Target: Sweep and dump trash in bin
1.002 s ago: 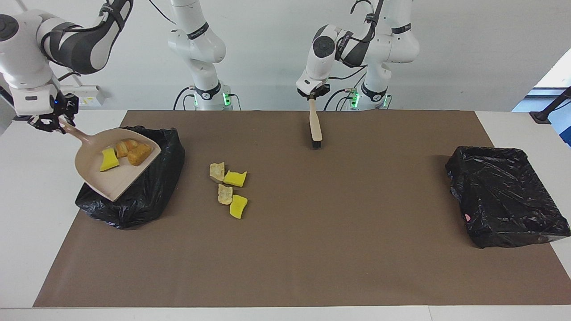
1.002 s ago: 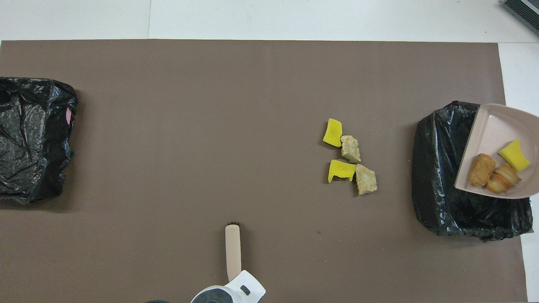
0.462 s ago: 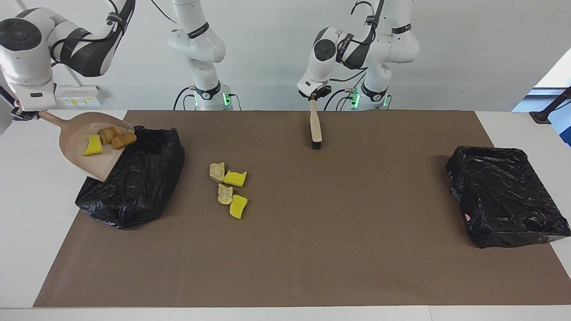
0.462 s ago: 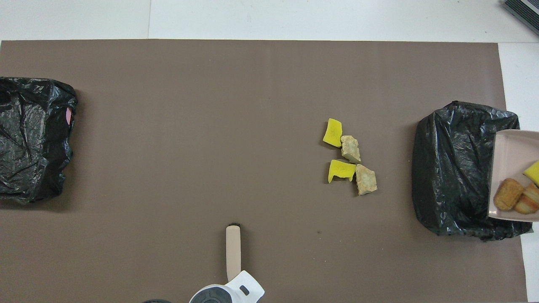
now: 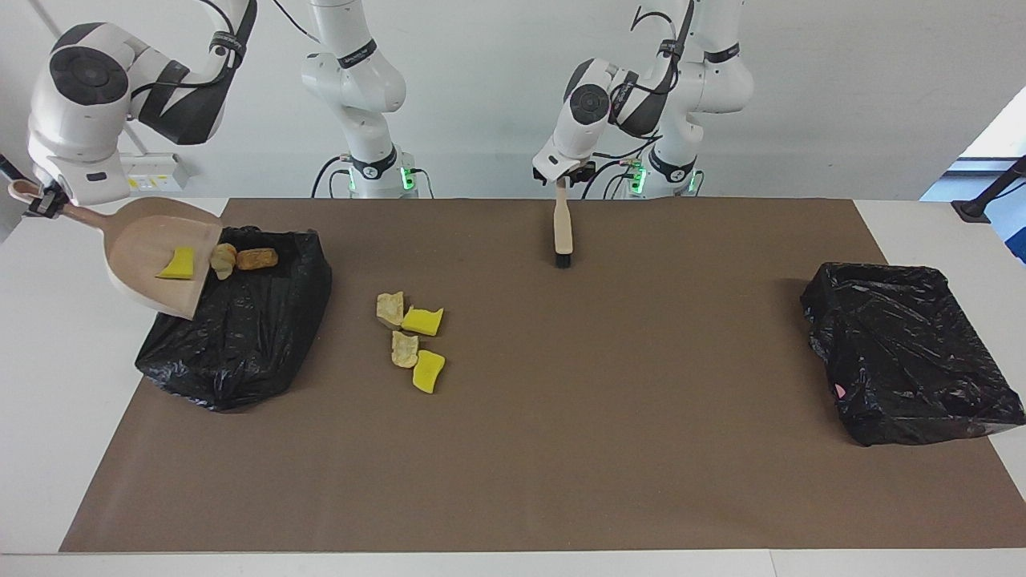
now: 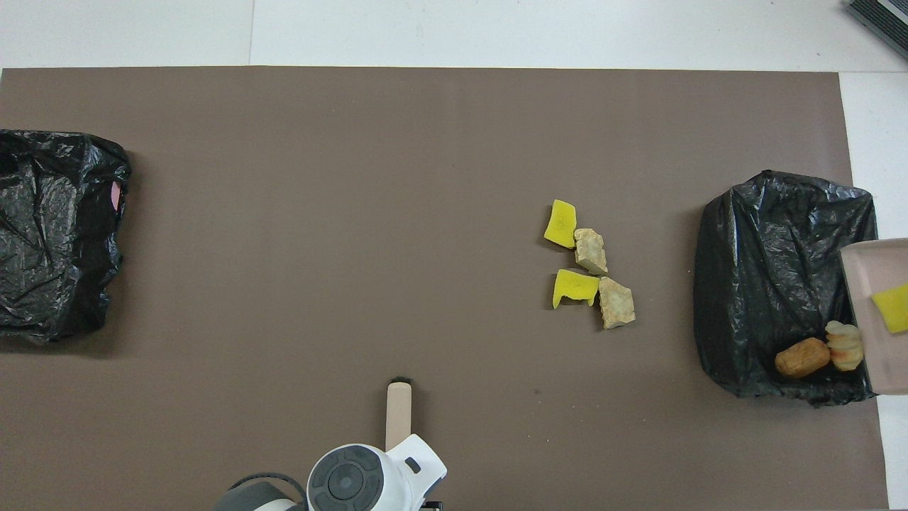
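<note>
- Over the bin (image 5: 232, 336): right gripper (image 5: 36, 204) pinches the tilted dustpan (image 5: 152, 256) so trash (image 5: 240, 258) slides off.
- Left gripper (image 5: 561, 178) over the mat, brush (image 5: 563, 228) hanging; finger spread unclear.

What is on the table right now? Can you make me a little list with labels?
dustpan: tilted over a bin, held by the right gripper
in dustpan: one yellow piece
in that bin: two brown lumps
on the mat: four pieces, two yellow, two tan
brush: upright, bristles down, left gripper at its handle top
other bin: at the left arm's end
</note>
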Motion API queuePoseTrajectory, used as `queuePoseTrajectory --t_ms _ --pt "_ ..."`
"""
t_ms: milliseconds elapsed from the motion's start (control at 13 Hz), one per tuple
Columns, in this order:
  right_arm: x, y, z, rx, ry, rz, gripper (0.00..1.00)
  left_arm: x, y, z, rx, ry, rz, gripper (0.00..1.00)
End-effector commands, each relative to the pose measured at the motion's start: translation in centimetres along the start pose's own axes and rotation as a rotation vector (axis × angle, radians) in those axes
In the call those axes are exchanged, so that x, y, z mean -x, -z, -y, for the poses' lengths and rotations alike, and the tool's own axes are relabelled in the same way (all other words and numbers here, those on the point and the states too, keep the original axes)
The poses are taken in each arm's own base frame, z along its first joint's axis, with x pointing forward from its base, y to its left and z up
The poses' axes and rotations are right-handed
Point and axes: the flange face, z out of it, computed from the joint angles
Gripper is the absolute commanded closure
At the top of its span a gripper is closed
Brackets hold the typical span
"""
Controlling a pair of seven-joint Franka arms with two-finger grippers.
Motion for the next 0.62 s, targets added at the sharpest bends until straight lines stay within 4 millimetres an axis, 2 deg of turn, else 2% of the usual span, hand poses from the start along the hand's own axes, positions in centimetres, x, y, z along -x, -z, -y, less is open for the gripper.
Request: queuePoseTrajectory --t_ms 0,231,385,539 --pt "0.2 0.9 0.1 0.043 0.086 0.061 1.0 -4.0 4.1 0.6 0.026 -0.013 -0.032 0.0" --pt "-0.7 2.9 -0.8 0.065 0.129 0.12 1.0 -9.5 9.3 2.0 -0.065 -0.058 -0.131 0.0" --pt "-1.2 3.9 -1.3 0.08 0.155 0.175 1.0 -12.8 13.3 4.3 -0.097 -0.044 -0.209 0.0" --pt "-3.0 6.4 -2.4 0.137 0.182 0.263 1.0 -15.4 18.8 7.8 -0.113 -0.023 -0.292 0.0"
